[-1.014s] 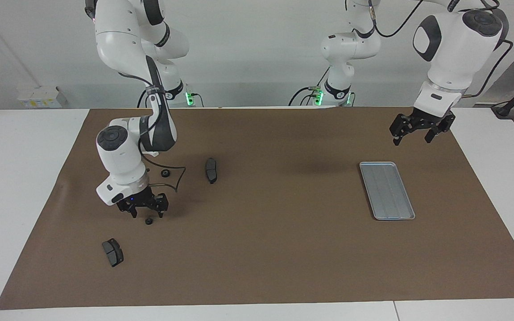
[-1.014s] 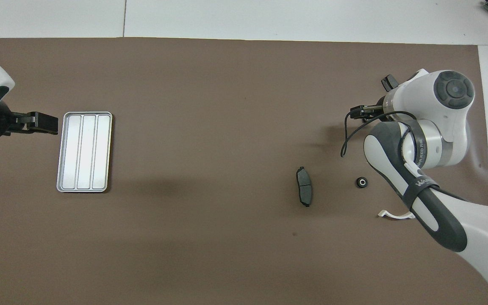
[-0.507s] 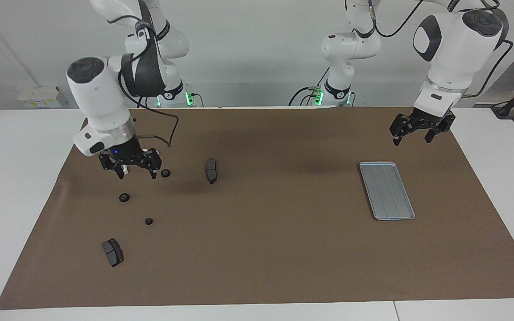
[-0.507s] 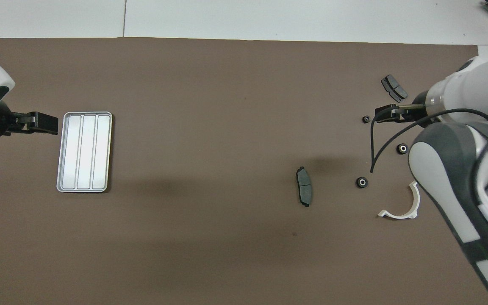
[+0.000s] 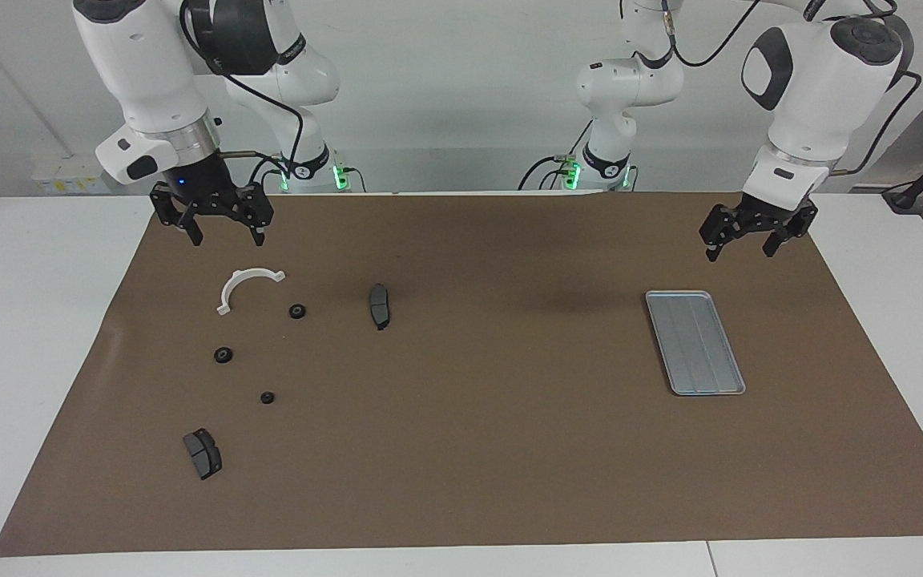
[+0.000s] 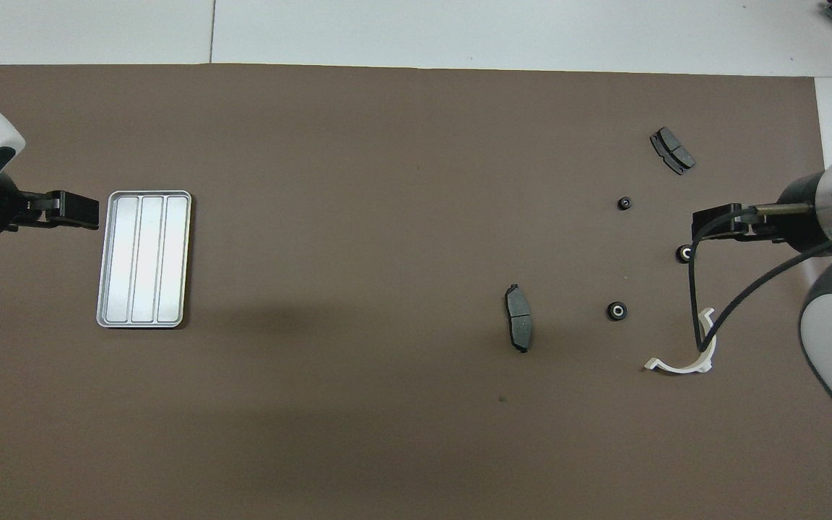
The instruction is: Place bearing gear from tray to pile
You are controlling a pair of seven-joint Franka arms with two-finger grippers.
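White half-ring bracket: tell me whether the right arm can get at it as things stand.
Probably yes. The right pincer hangs open and empty in the air over the mat's edge by the white half-ring bracket, which lies bare on the mat with the small gears apart from it and nothing on top.

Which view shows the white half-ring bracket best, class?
The facing view: the white half-ring bracket lies in full sight on the mat, clear of the raised right gripper. In the overhead view the right arm's cable crosses one end of it.
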